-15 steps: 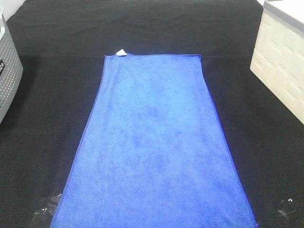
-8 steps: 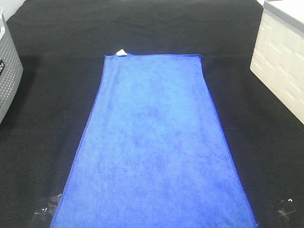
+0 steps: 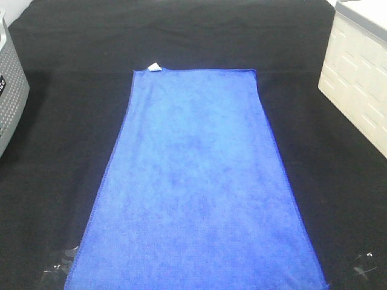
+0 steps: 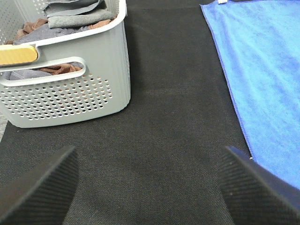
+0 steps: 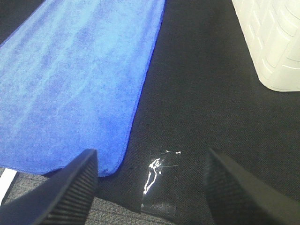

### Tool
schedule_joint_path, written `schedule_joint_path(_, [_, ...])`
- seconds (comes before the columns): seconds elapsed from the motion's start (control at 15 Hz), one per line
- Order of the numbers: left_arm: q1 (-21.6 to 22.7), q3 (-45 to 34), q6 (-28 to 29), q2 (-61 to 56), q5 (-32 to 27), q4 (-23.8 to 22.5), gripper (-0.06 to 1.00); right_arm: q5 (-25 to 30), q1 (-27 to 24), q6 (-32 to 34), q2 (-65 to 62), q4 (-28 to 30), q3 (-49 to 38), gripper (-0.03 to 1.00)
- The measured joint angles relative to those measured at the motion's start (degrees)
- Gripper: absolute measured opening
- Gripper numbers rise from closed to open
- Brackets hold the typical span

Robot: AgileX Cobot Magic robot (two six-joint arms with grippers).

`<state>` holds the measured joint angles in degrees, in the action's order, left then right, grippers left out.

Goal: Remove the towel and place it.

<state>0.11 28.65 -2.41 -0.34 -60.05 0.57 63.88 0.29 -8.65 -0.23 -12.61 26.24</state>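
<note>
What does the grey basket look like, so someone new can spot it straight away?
Start at the black table cloth with the blue towel spread flat down its middle. The grey basket stands on the cloth off the towel's left long edge, apart from it. Unlike the white brick-patterned bin on the right, it has perforated walls, a handle slot and folded grey and brown cloths inside.
</note>
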Motion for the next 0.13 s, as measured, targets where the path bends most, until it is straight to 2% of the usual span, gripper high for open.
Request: schedule_joint_path(0.13, [0.00,0.00,0.00,0.00,0.00,0.00,0.76,0.00,0.00,0.00,0.00,0.00,0.00,0.64])
